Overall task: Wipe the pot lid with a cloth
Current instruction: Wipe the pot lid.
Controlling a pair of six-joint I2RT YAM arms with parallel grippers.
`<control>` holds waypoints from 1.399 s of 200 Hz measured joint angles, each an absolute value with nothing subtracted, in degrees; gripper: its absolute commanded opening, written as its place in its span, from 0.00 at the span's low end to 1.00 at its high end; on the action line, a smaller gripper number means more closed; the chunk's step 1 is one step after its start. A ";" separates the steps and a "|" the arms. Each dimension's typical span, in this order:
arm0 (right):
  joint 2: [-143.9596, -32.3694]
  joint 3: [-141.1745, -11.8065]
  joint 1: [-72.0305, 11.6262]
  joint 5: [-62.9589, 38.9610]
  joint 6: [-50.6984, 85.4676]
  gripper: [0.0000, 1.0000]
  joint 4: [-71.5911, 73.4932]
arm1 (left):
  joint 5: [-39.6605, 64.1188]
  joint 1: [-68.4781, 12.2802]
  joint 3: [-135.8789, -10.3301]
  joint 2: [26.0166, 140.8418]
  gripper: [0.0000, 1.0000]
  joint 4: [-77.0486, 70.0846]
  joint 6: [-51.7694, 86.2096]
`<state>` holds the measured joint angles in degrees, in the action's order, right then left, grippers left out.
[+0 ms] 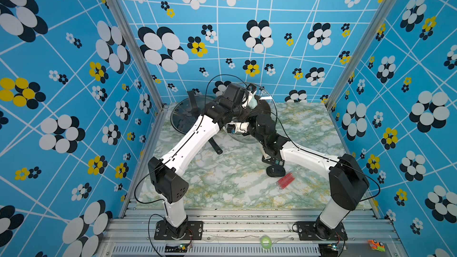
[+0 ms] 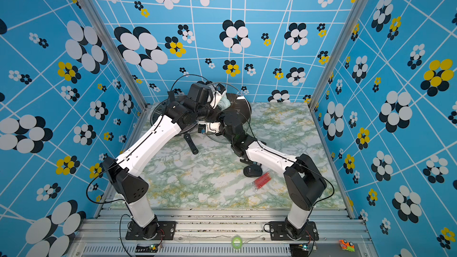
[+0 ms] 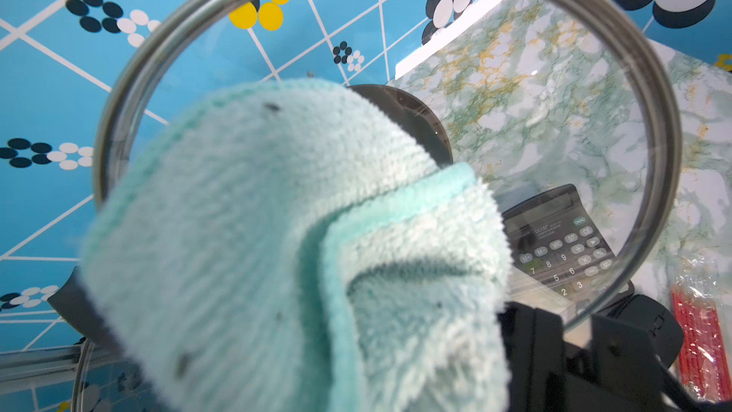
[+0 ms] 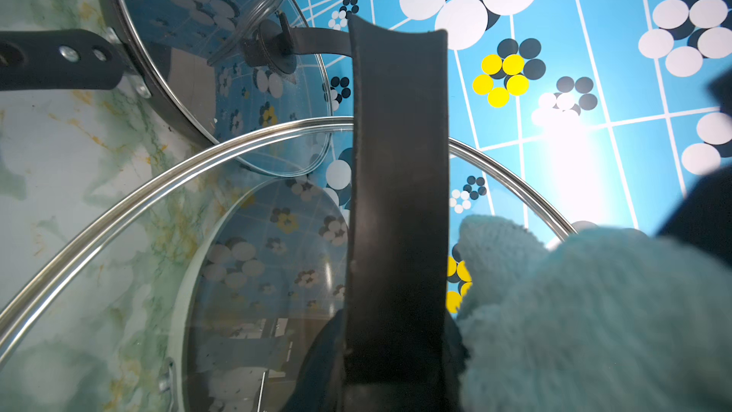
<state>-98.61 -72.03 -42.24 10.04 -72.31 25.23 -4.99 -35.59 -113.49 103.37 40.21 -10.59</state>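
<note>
Glass pot lid (image 3: 554, 144): raised off the marble tabletop (image 1: 222, 184) at the back centre, tilted, metal rim clear of the surface. Gripped by its black strap handle (image 4: 396, 192) in the right gripper (image 1: 241, 125). Jaws hidden in every view; closure judged from the lack of any other support. Mint-green cloth (image 3: 277, 231): bunched, pinched in the left gripper (image 1: 250, 100), pressed on the glass near the handle.

Progress, judged: wiping under way. Cloth on glass, a few dark specks on the pile. Cleaned share of the glass not readable. Left to do: outer band and rim, possibly the other face, then setting down.

Count:
- Cloth: 1.
- Glass lids: 2, the held one plus a second glass lid (image 4: 222, 73) seated on a long-handled pan (image 4: 59, 59) just beside it.
- Pans: 2, the other a bare dark pan (image 1: 265, 111) behind the held lid, apparently uncovered.
- Calculator (image 3: 554, 231): 1.
- Red packet (image 1: 285, 180): 1.
- Black mouse-shaped object (image 1: 274, 171): 1.
- Arms: 2.
</note>
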 measured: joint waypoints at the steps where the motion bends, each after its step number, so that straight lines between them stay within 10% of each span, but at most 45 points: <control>1: -98.61 -72.03 -42.22 10.07 -72.31 0.00 25.23 | -5.02 -35.59 -113.47 103.39 0.00 40.18 -10.59; 183: -98.52 -70.76 -42.54 10.04 -73.47 0.00 26.98 | -6.90 -16.01 -114.30 111.18 0.00 38.68 0.05; 280: -98.32 -70.76 -41.98 11.35 -73.06 0.00 29.21 | -12.38 -30.59 -114.15 99.11 0.00 29.76 -8.49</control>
